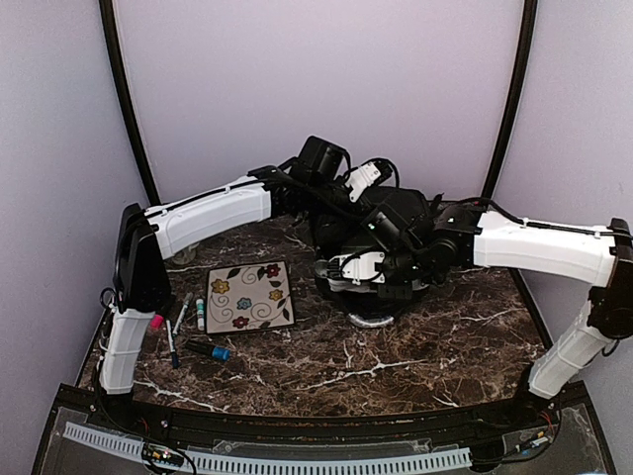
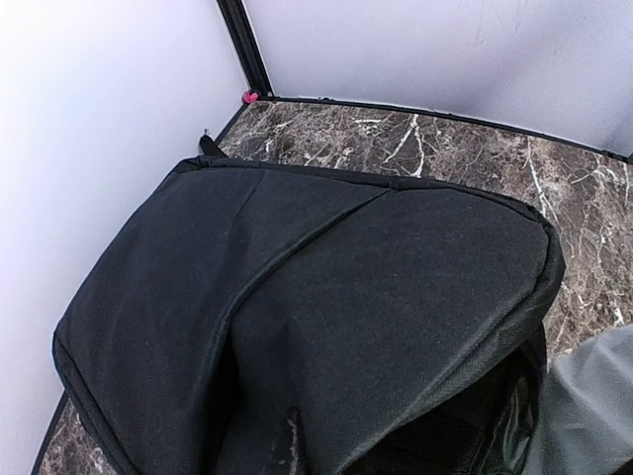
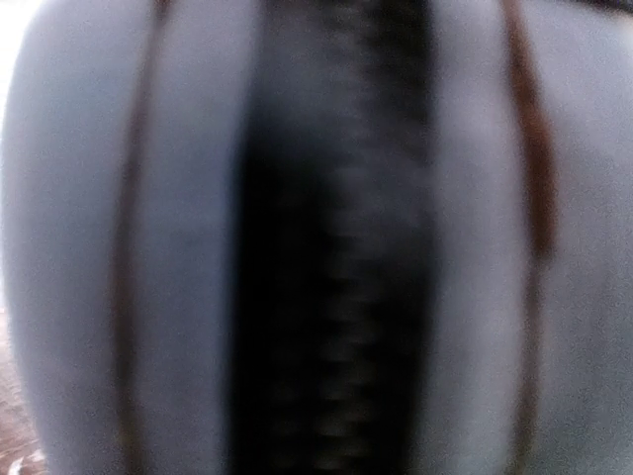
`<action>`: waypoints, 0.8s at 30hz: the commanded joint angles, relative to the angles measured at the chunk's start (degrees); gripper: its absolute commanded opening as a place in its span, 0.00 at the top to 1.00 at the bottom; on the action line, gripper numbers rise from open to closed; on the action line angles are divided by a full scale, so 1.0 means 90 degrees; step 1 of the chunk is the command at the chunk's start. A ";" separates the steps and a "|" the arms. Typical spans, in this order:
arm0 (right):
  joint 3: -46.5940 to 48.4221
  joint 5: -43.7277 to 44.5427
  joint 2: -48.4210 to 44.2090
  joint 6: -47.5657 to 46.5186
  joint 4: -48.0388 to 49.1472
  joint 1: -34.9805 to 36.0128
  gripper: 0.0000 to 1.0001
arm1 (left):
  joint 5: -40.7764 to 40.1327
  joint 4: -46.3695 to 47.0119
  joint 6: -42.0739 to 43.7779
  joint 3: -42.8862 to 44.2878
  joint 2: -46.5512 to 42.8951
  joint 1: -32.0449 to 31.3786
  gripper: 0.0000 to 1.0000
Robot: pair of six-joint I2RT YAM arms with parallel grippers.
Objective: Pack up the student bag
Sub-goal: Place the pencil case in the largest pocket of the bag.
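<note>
The student bag (image 1: 406,218) sits a touch right of the table's centre, a black heap with both arms on top of it. Its pale loop handle (image 1: 371,320) pokes out at the bag's 6 o'clock. With the arms covering so much, I can't call its long axis from above. In the left wrist view the black panel (image 2: 326,297) spreads wide directly under the camera, sagging toward its near side.

The left gripper (image 1: 376,198) comes in over the bag from about 10 o'clock. It is clenched tight, but its fingers are out of sight, so I can't say whether it has fabric. The right gripper (image 1: 341,269) reaches across from 3 o'clock, low on the bag's near face. Its own view is all blur, a dark toothed band (image 3: 336,247) that looks like a zip between two grey surfaces. I cannot tell how its jaws stand. My read is that the right arm is the one closest to the zip, so putting the grey zipped pouch into the bag is its job.

The other things to pack are at the bag's 9 o'clock, well apart from it:
- a floral tile (image 1: 249,295)
- markers (image 1: 183,315) just beyond the tile
- a blue-capped one (image 1: 210,350) nearer the front edge

They all lie on dark marble table (image 1: 415,361), hard and probably slick. Pale walls close in on three sides, and the bag lies near the back one.
</note>
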 commanded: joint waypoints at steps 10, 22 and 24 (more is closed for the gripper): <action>-0.0628 0.2549 0.1015 -0.1472 0.3473 -0.0116 0.84 | 0.0747 0.0279 -0.0330 0.0505 -0.0544 -0.0072 1.00; -0.1292 0.2962 0.1787 -0.2521 0.6100 -0.0985 0.86 | 0.0830 0.0245 -0.0348 0.0238 -0.0734 -0.0070 1.00; -0.1358 0.2917 0.1937 -0.2781 0.6615 -0.1076 0.87 | 0.0925 0.0374 -0.0422 0.0032 -0.0807 -0.0069 1.00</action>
